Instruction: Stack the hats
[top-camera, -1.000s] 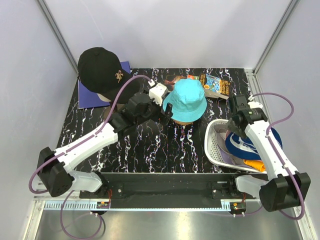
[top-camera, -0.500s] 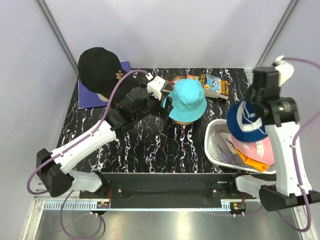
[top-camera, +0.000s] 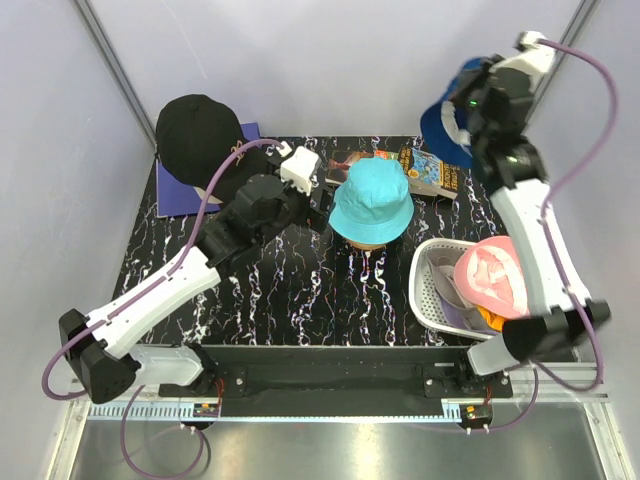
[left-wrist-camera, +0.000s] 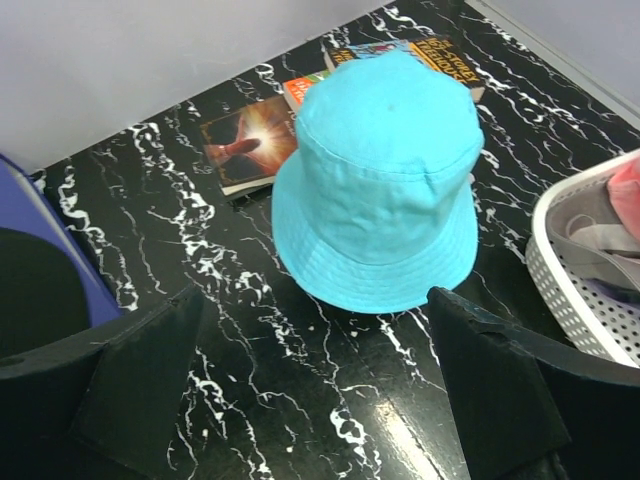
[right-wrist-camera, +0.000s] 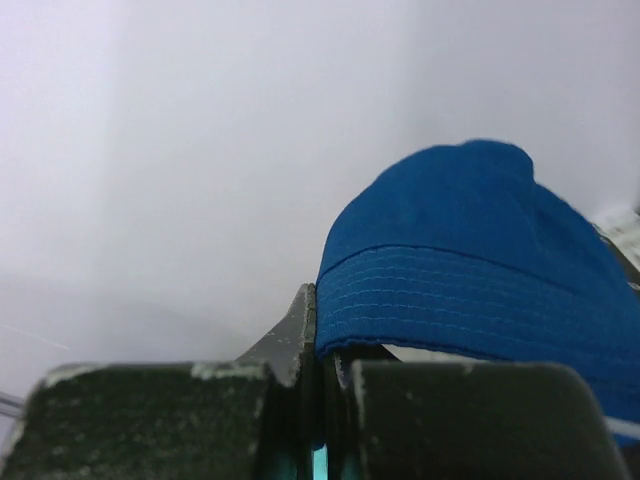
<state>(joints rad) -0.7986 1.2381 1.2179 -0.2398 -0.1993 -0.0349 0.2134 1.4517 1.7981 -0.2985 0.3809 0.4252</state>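
Right pincer (right-wrist-camera: 321, 385) apparently clamps blue hat (right-wrist-camera: 470, 250).

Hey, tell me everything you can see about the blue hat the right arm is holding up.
The royal blue soft fabric hat has a rounded crown and a brim with rows of stitching. It hangs tilted in the air, high over the far right corner of the black marbled table, touching nothing below. The right gripper is shut on the edge of its brim and is the only thing holding it. Its inside is hidden.
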